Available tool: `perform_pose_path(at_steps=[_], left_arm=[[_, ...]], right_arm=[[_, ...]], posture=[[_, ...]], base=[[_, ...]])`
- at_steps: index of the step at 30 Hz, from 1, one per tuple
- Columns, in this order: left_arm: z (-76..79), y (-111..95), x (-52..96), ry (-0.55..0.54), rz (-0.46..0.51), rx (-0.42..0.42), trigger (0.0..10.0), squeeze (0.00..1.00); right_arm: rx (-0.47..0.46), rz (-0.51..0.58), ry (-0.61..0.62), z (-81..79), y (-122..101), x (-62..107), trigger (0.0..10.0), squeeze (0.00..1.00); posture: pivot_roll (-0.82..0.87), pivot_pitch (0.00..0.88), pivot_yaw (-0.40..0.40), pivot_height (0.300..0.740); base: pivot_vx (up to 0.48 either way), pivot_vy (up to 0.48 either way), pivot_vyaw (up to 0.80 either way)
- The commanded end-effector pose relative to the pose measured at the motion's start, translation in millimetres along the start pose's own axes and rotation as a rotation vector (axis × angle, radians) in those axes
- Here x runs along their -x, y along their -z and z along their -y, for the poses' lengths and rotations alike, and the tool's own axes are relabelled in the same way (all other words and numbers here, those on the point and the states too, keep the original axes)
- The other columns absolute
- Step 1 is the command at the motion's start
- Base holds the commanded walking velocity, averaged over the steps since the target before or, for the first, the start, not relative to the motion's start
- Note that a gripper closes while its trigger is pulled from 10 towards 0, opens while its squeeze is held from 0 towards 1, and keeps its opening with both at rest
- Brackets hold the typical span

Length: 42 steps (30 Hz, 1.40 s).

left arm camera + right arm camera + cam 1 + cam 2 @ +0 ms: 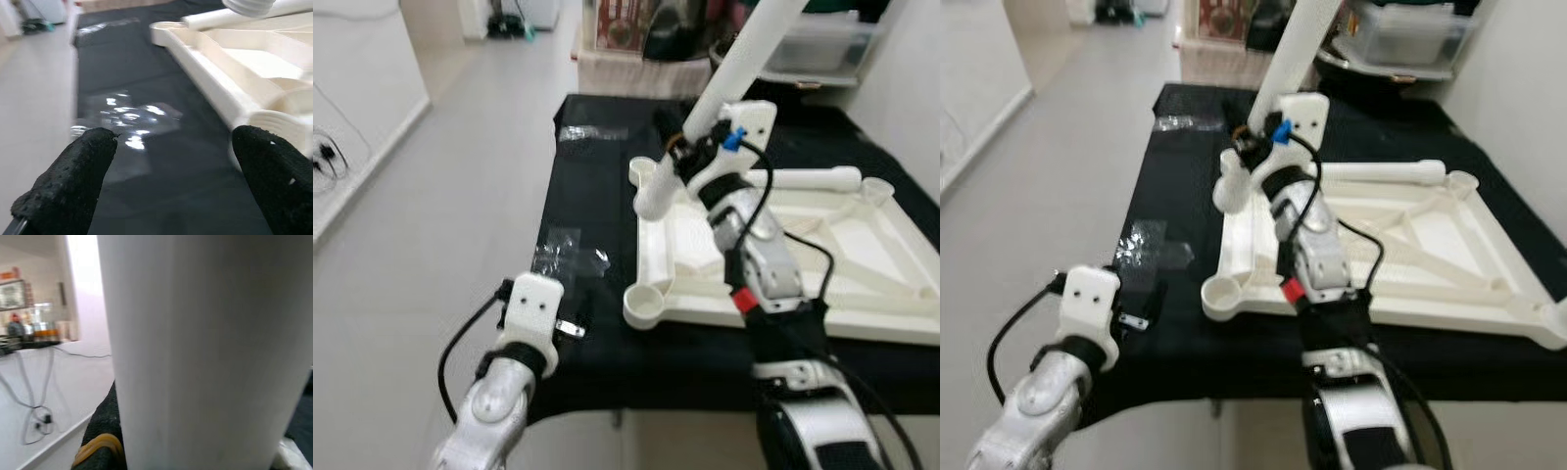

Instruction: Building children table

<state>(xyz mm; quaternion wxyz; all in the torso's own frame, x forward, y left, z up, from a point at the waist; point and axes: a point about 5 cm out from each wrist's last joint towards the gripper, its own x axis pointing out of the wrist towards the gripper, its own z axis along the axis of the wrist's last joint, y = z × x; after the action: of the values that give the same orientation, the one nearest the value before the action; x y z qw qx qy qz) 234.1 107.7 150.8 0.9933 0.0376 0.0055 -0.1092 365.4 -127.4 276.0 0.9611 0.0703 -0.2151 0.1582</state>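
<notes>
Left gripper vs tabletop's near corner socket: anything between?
Crinkled clear plastic film on the black cloth, left wrist view. Left gripper open; socket untouched.

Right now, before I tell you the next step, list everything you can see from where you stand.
tabletop: one, white, lying underside up on the black cloth, round sockets at its corners.
held leg: one, white, tilted, lower end in the air above the tabletop's left side.
loose leg: one, white, lying along the tabletop's far edge.
black cloth: one, covering the work surface.
clear tape: two patches, on the cloth left of the tabletop, one near, one far.
floor: grey, to the left.
clutter: shelves and boxes beyond the work surface, blurred.
left claw: open, low over the cloth's near left edge, holding nothing.
right claw: shut on the held leg.
</notes>
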Motion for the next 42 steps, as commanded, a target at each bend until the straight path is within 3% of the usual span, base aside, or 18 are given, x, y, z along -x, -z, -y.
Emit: perform_pose_path(at_steps=[1,3,4,5,8,9,13,14,16,20,29,42], left_arm=[[-0.2,3,0.7,-0.007,-0.012,-0.012,10.0,0.00],[0.3,3,0.8,-0.004,-0.014,-0.007,10.0,0.00],[3.8,3,2.1,0.027,-0.017,0.019,10.0,0.00],[3.8,3,2.1,0.027,-0.017,0.019,10.0,0.00],[12.5,1,9.6,0.135,-0.017,0.074,10.0,0.00],[17.0,0,16.0,0.199,-0.020,0.089,10.0,0.00],[24.9,-3,29.8,0.297,-0.026,0.118,10.0,0.00],[30.5,-3,40.9,0.346,-0.041,0.150,10.0,0.00],[31.8,-3,43.9,0.353,-0.049,0.160,10.0,0.00],[38.8,-2,56.7,0.385,-0.073,0.182,10.0,0.00],[39.9,-4,76.0,0.381,-0.121,0.211,10.0,0.00],[40.0,-4,85.3,0.370,-0.147,0.212,10.0,0.00]], right_arm=[[0.001,0.018,-0.015,-2.5,-3,-1.5,10.0,0.00],[-0.005,0.015,-0.052,-5.0,-4,-3.8,10.0,0.00],[-0.053,-0.035,-0.166,-8.3,-3,-12.3,10.0,0.00],[-0.053,-0.035,-0.166,-8.3,-3,-12.3,10.0,0.00],[-0.105,-0.141,-0.299,-4.9,1,-26.0,10.0,0.00],[-0.082,-0.199,-0.371,-5.2,4,-29.8,10.0,0.00],[-0.033,-0.280,-0.514,-5.6,9,-32.1,10.0,0.00],[-0.015,-0.315,-0.633,-5.9,10,-30.4,10.0,0.00],[-0.008,-0.319,-0.676,-6.3,11,-29.2,10.0,0.00],[-0.087,-0.293,-0.865,-8.9,6,-23.5,10.0,0.00],[-0.207,-0.190,-1.041,-12.2,-6,-26.7,10.0,0.00],[-0.200,-0.242,-1.176,-29.1,13,-18.2,10.0,0.00]], posture=[[0.12,0.059,-0.094,0.740],[0.11,0.061,-0.094,0.740],[0.11,0.070,-0.097,0.740],[0.11,0.070,-0.097,0.740],[0.12,0.079,-0.103,0.740],[0.12,0.088,-0.107,0.740],[0.13,0.111,-0.114,0.740],[0.14,0.124,-0.116,0.740],[0.14,0.124,-0.116,0.740],[0.16,0.181,-0.122,0.740],[0.17,0.224,-0.121,0.740],[0.19,0.207,-0.121,0.740]], base=[[0.000,0.000,0.00],[0.000,0.000,0.00],[0.000,0.000,0.00],[0.000,0.000,0.00],[0.000,0.000,0.00],[0.000,0.000,0.00],[0.000,0.000,0.00],[0.000,0.000,0.00],[0.000,0.000,0.00],[0.000,0.000,0.00],[0.000,0.000,0.00],[0.000,0.000,0.00]])
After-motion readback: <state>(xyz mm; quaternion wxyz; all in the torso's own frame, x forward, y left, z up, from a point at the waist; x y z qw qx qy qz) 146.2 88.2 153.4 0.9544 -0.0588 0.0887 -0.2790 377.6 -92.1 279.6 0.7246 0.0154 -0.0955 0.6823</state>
